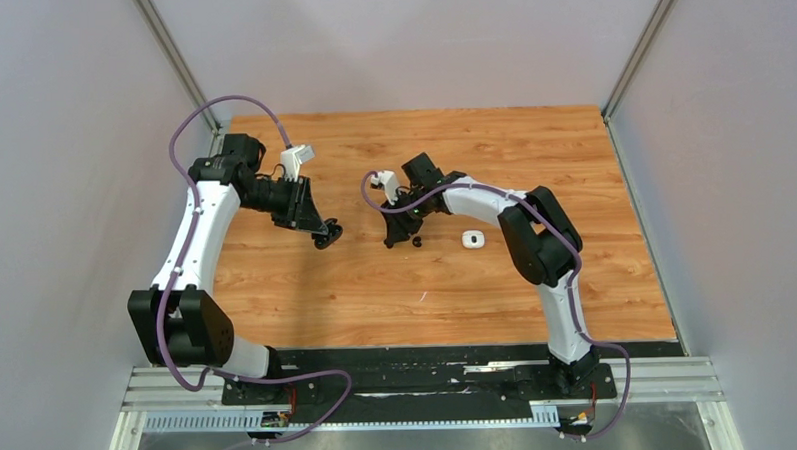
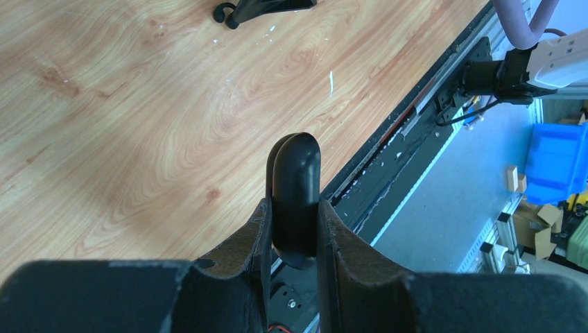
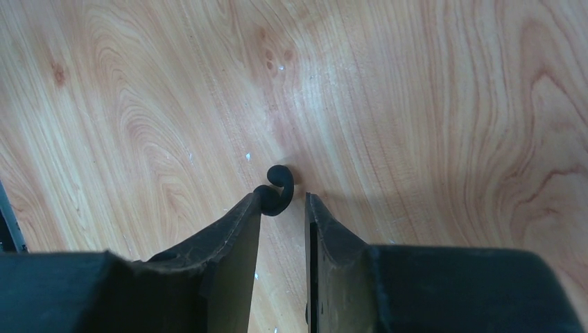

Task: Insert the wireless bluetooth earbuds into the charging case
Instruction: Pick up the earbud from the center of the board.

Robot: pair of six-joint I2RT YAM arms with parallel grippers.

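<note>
Gripping a black charging case [image 2: 295, 187] in the left hand [image 1: 324, 234], fingers pressed together on its two flat sides, its rounded end poking out past the fingertips. Holding it in the air above the wooden tabletop [image 1: 377, 296], left of centre. Hanging the right hand [image 3: 283, 201] low over the tabletop near the middle, fingers apart, the gap between them bare. Touching one black earbud [image 3: 277, 189] with the tip of the finger on the left of the right wrist view; lying on the wood just ahead of the gap, unclasped. Seen further right on the wood, well apart from both hands: a small white case [image 1: 473, 239]. Cannot tell whether the black case's lid is shut.
</note>
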